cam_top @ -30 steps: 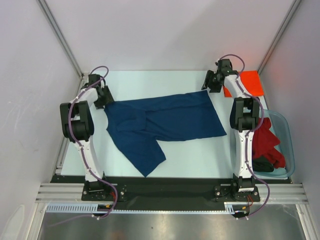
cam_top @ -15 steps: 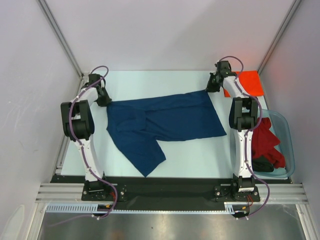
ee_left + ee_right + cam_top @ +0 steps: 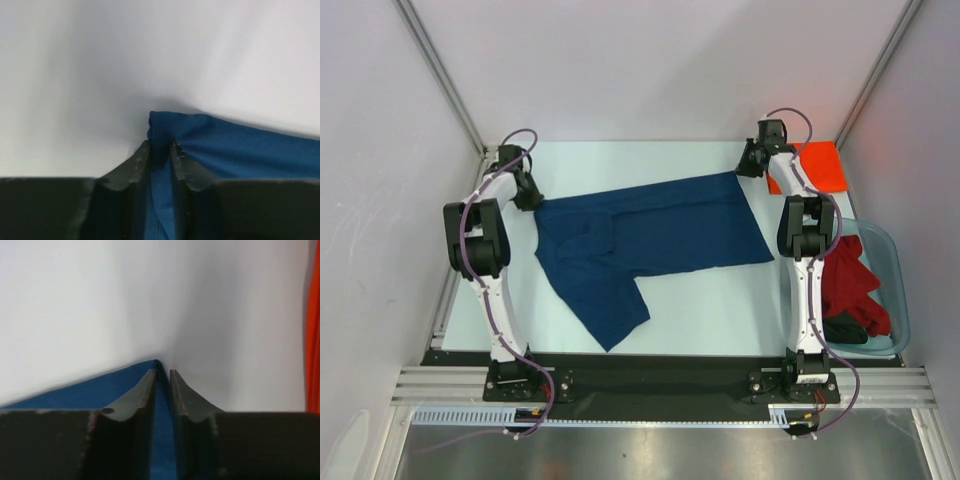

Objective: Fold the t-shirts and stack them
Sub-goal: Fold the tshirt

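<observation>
While navy shirt [image 3: 650,235] lies on pale table [image 3: 720,300] | white walls [image 3: 650,70] surround it

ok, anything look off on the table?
Nothing is spilled or damaged. The navy shirt lies askew and not flat: one flap juts toward the near edge, and cloth is bunched near its left end. The left hand and right hand each pinch a far corner.

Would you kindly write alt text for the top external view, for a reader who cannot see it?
A navy blue cloth t-shirt lies spread on the pale table, its far corners held by the left gripper and the right gripper. A bright orange shirt lies far right; a clear bluish plastic tub holds red and dark cloth.
</observation>
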Motion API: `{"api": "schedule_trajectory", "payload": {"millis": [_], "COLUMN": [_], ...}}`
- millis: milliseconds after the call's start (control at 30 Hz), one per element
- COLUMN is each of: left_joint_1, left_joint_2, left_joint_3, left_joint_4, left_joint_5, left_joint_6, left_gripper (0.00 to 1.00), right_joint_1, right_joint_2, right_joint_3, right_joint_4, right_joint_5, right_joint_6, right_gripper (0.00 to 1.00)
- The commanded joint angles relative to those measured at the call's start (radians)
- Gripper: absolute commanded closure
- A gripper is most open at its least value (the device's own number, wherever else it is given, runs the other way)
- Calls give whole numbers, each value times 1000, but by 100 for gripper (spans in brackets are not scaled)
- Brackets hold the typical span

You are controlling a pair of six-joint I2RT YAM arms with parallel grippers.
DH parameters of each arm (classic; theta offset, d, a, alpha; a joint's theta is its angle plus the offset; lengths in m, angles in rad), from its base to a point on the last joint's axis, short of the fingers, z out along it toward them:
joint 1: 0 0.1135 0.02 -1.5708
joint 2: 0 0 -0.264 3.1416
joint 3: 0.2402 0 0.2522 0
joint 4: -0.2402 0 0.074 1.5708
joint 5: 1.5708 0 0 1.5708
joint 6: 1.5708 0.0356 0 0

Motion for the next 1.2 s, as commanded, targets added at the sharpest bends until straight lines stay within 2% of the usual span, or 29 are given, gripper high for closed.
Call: {"api": "schedule_trajectory", "payload": {"millis": [0,33,67,100,133,267,400,500,600,633,733,867,933,967,1033,1100,1167], "left_joint_1": [6,7,9,7,6,3,-11,-28,-54,-63,-108,-149,-155,-155,-154,-152,-151], "left_joint_2": [13,-2,-14,-26,-54,-129,-235,-315,-407,-425,-493,-562,-595,-600,-606,-594,-570], "left_joint_3": [53,61,63,67,67,61,-24,-96,-199,-224,-334,-472,-542,-555,-563,-542,-520], "left_joint_4": [-20,-29,-32,-38,-47,-101,-103,-124,-124,-124,-100,-40,0,9,29,43,43], "left_joint_5": [-83,-88,-94,-118,-123,-172,-183,-163,-108,-86,30,113,130,135,141,138,124], "left_joint_6": [-20,-24,-34,-40,-44,-54,-58,-75,-86,-97,-121,-163,-173,-173,-152,-135,-121], "left_gripper": [71,62,45,36,22,17,17,21,27,34,44,47,47,47,47,48,48], "right_joint_1": [-17,-17,-17,-17,-17,-17,-10,26,104,155,267,414,466,517,558,591,605], "right_joint_2": [22,22,18,3,-10,-83,-158,-211,-269,-283,-335,-349,-327,-320,-300,-294,-306], "right_joint_3": [76,82,86,91,90,83,71,48,8,-8,-79,-151,-176,-188,-206,-235,-317], "right_joint_4": [51,37,27,17,-5,-98,-191,-268,-292,-300,-277,-213,-182,-162,-145,-121,-81], "right_joint_5": [-4,-4,-2,10,15,88,117,131,114,101,7,-236,-290,-345,-360,-381,-401], "right_joint_6": [5,10,16,21,27,41,54,47,50,51,62,110,146,154,168,189,223], "right_gripper": [75,68,65,61,52,41,38,37,37,37,38,44,50,51,54,59,59]}}
